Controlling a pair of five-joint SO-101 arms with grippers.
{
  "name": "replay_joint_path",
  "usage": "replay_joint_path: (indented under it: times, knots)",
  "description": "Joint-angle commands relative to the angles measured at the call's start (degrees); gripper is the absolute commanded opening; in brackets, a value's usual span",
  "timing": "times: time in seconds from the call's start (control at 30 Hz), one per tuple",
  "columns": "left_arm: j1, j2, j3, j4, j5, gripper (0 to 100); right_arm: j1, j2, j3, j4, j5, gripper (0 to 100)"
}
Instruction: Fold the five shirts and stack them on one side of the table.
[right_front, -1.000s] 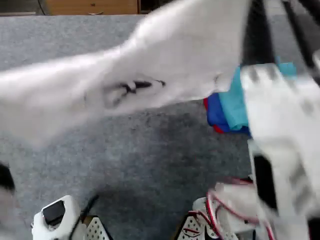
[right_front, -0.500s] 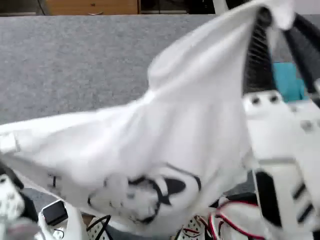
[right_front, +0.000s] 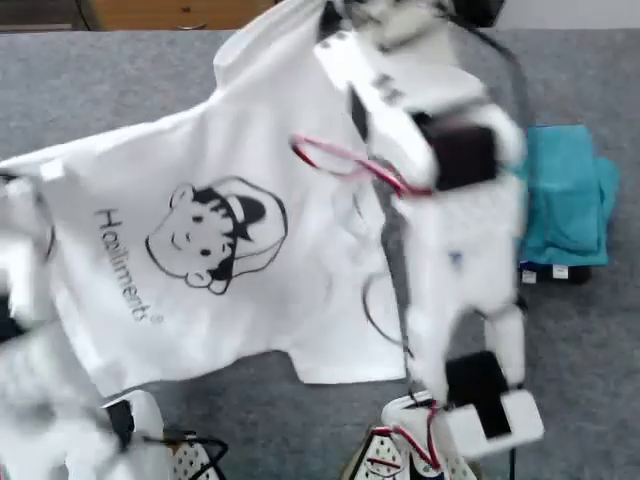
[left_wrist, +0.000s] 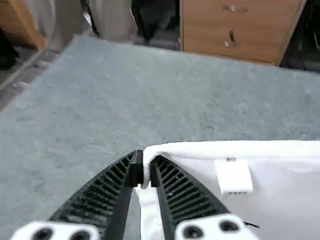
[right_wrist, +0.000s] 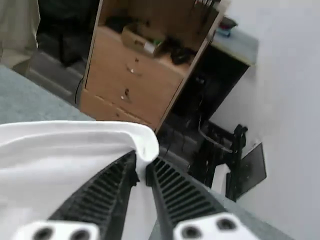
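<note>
Pinching 1 shirt (right_front: 250, 130): 2 hands (left_wrist: 144, 165) (right_wrist: 141, 162)

A grey felt-covered counter (left_wrist: 150, 95) stretches ahead of the left jaws, with a wooden drawer cabinet (left_wrist: 240, 25) beyond its far edge. Past the right jaws, a wooden chest of drawers (right_wrist: 127, 87) carries a cardboard box (right_wrist: 142, 40), near a white wall (right_wrist: 285, 100).

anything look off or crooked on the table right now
The white shirt is askew: it spreads at a slant across the grey table, its cartoon print tilted. The left gripper and right gripper each pinch an edge of it. The teal-topped stack looks tidy.
</note>
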Motion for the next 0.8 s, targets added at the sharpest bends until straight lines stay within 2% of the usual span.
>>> replay_joint_path:
  times: [0.0, 0.1, 0.2, 0.47, 0.77]
  knots:
    - [0.9, 5.2, 9.6, -25.6, -0.1, 2, -0.7, 4.5, 8.4, -19.3, 0.1, 0.1]
    - [0.7, 12.0, 10.7, -38.5, -0.1, 2, -0.6, 10.9, 8.5, -25.9, 0.1, 0.1]
    - [1.6, 19.1, 6.7, -43.1, 0.0, 2, -0.6, 17.1, 3.5, -26.7, 0.1, 0.1]
    - [5.5, 39.6, -14.0, -35.7, -0.1, 2, -0.5, 34.2, -19.6, -24.6, 0.1, 0.1]
    - [5.0, 53.8, -33.6, -17.8, -0.2, 2, 1.7, 48.8, -49.6, -5.5, 0.1, 0.1]
